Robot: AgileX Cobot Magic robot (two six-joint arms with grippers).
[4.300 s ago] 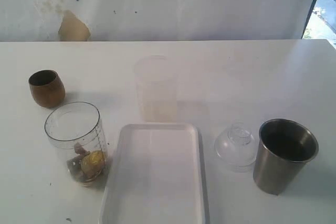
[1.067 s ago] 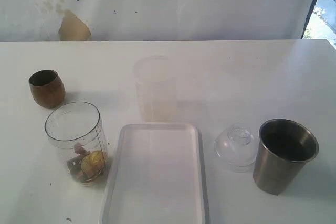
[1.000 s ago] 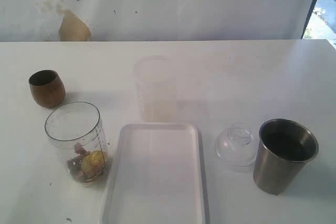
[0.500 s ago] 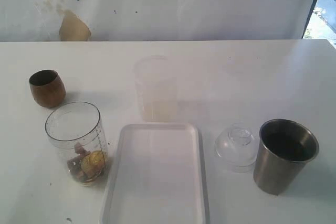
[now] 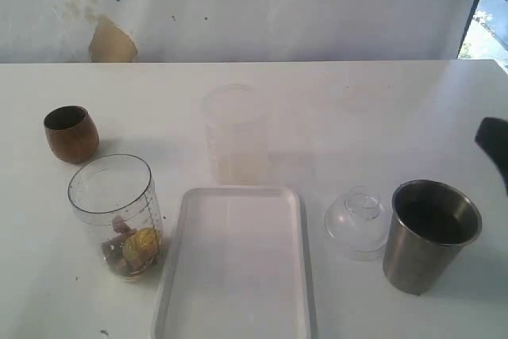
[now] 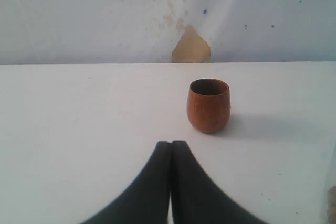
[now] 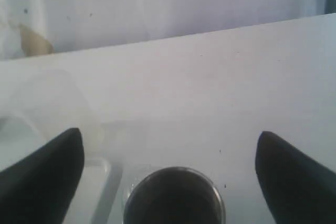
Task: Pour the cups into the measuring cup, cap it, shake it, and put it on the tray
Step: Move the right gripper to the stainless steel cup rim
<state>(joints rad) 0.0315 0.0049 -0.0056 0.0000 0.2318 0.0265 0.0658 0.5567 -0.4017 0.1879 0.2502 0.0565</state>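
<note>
The left gripper (image 6: 170,145) is closed, its two dark fingers pressed together and holding nothing. It hangs above bare table (image 5: 381,109), pointed at the wooden cup (image 6: 208,104), which stands well apart from it.

The right gripper (image 7: 169,134) is open, its fingers (image 7: 44,174) spread wide. In the right wrist view the tumbler (image 7: 173,198) shows between them with clear space on both sides, so nothing is gripped. In the exterior view only a dark tip of this gripper (image 5: 495,143) shows, at the right edge of the picture above the tumbler (image 5: 429,236).

The wooden cup (image 5: 71,133) stands upright near the table's left edge. The measuring cup (image 5: 117,216) stands upright just nearer than it, uncapped, with small brown and yellow pieces at its bottom. The tray (image 5: 234,275) lies flat and bare by the near edge, close beside the measuring cup. A frosted beaker (image 5: 235,134) stands mid-table, just behind the tray's far end. A clear dome lid (image 5: 357,222) rests between the tray and the tumbler, touching or almost touching the tumbler, which stands upright toward the right edge.
</note>
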